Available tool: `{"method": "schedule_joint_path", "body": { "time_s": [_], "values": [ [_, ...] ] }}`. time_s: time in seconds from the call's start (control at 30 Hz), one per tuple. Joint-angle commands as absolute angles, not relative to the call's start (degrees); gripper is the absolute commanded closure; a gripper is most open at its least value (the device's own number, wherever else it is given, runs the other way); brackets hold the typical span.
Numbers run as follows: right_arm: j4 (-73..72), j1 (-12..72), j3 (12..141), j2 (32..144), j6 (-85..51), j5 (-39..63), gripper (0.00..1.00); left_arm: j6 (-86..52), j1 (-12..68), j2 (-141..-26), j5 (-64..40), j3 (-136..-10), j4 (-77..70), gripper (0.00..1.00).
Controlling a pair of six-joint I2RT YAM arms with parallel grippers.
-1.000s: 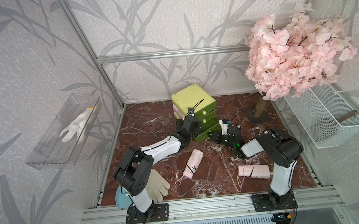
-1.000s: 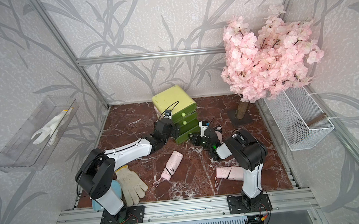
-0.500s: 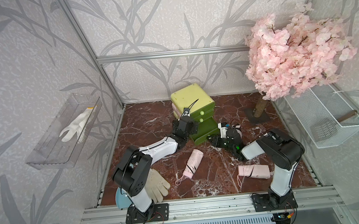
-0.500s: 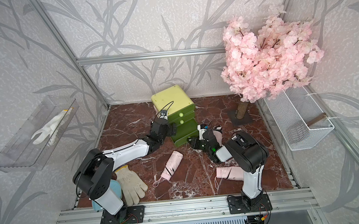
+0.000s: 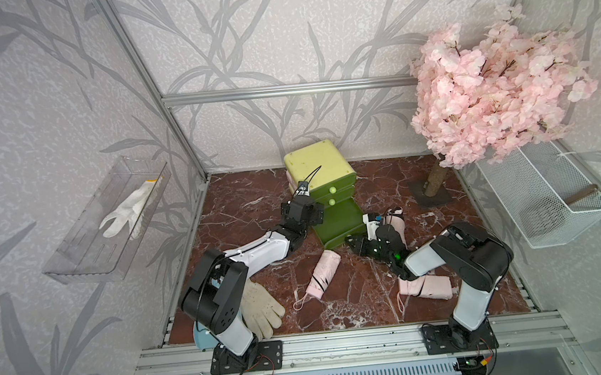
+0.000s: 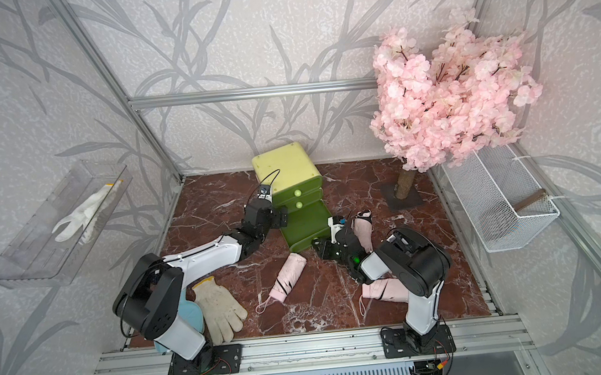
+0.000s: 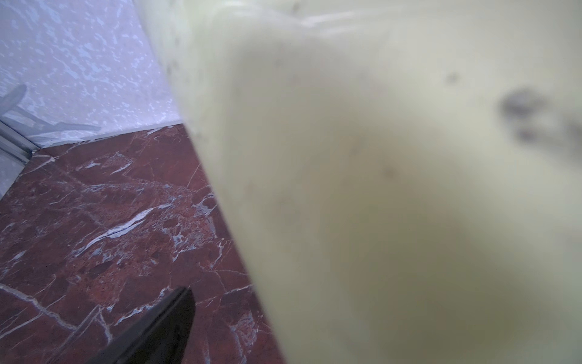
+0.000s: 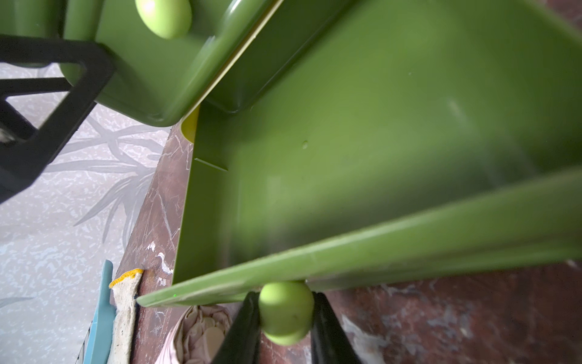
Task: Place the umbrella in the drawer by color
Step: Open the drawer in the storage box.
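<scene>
Drawer (image 5: 336, 226), bottom one, stands open, right fingers (image 8: 242, 331) clamped on its knob (image 8: 285, 310); left fingers (image 7: 151, 334) spread wide beside chest (image 5: 317, 163), likely bracing it; pink umbrellas (image 5: 321, 273) lie on tabletop (image 5: 248, 200), none stowed.

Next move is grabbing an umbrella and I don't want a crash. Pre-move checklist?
1. Bottom drawer pulled out: ok.
2. Its visible inside bare: ok.
3. Right gripper free: not ok, shut on the drawer's knob.
4. Left gripper open: ok, close against the chest side.
5. Pink umbrella between the arms lying loose, nothing on it: ok.
6. Colour match, pink umbrella to green drawer: cannot tell.
</scene>
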State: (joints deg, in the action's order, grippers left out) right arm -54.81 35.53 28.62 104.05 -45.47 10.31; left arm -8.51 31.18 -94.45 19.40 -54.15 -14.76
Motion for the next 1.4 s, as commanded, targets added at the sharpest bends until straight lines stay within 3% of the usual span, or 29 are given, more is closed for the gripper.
{"method": "schedule_joint_path", "body": {
  "time_s": [0.0, 0.33, 0.57, 0.73, 1.03, 1.2, 1.37],
  "values": [
    [-53.69, 37.36, 27.91, 103.28, -44.44, 7.99, 0.91, -8.0, 29.11, -92.15, 22.17, -53.17, -17.01, 0.0],
    [-51.57, 39.02, 27.78, 102.43, -43.76, 7.02, 0.84, -7.74, 28.63, -89.64, 15.72, -52.83, -14.28, 0.0],
    [-36.46, 39.03, 30.26, 95.96, -38.01, 8.86, 0.61, -8.61, 28.72, -85.67, 7.56, -56.01, -6.18, 0.0],
    [-27.4, 39.03, 31.47, 90.09, -34.99, 9.14, 0.52, -11.36, 28.7, -78.25, 5.99, -54.06, -5.23, 0.0],
    [-3.1, 39.11, 33.99, 68.9, -22.74, 4.37, 0.44, -21.49, 30.67, -60.7, 1.91, -49.92, 12.59, 0.0],
    [4.17, 39.06, 32.1, 52.66, -15.02, 0.22, 0.36, -24.44, 39.67, -55.38, 2.11, -42.85, 19.05, 0.0],
    [3.15, 39.02, 27.46, 40.74, -11.59, -2.3, 0.23, -25.15, 47.44, -58.27, 2.17, -35.67, 15.56, 0.0]
  ]
}}
